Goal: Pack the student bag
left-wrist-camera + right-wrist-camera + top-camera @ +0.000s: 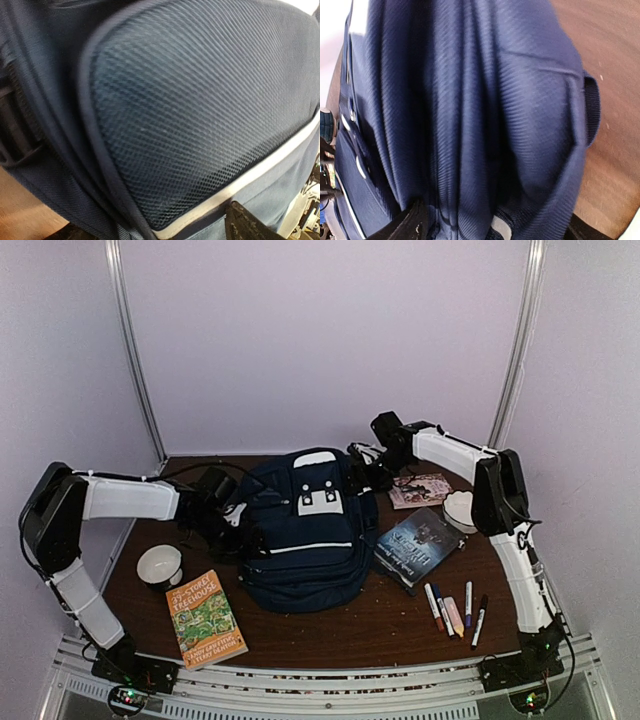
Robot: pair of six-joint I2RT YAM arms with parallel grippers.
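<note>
The student bag is a navy-blue backpack with white patches, lying flat in the middle of the table. My left gripper is pressed against its left side. In the left wrist view the bag's mesh side pocket fills the frame, with one dark fingertip at the bottom right. The jaws look spread wide. My right gripper is at the bag's upper right corner. In the right wrist view its open fingers stand either side of folds of blue fabric.
An orange Treehouse book and a white bowl lie front left. A dark book, a small pink book, a white object and several markers lie to the right.
</note>
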